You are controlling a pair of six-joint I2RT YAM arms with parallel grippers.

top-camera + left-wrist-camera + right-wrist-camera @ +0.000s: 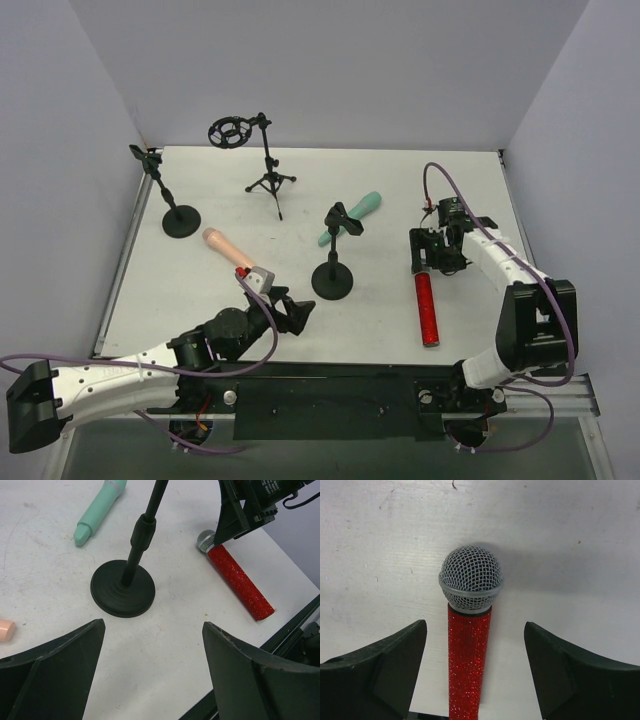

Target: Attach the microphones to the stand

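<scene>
The glittery red microphone [427,312] with a silver mesh head [470,582] lies on the table at the right. My right gripper [424,266] is open and straddles its handle just below the head, jaws apart on both sides, in the right wrist view [475,625]. The mint-green microphone [352,218] lies behind the middle stand [332,278]. The peach-pink microphone [227,248] lies left of centre. My left gripper [298,312] is open and empty, well above bare table in front of the stand's round base [122,587].
A second round-base stand [180,220] with a clip stands at the back left. A tripod stand [270,184] with a ring mount [230,132] stands at the back centre. White walls enclose the table on three sides.
</scene>
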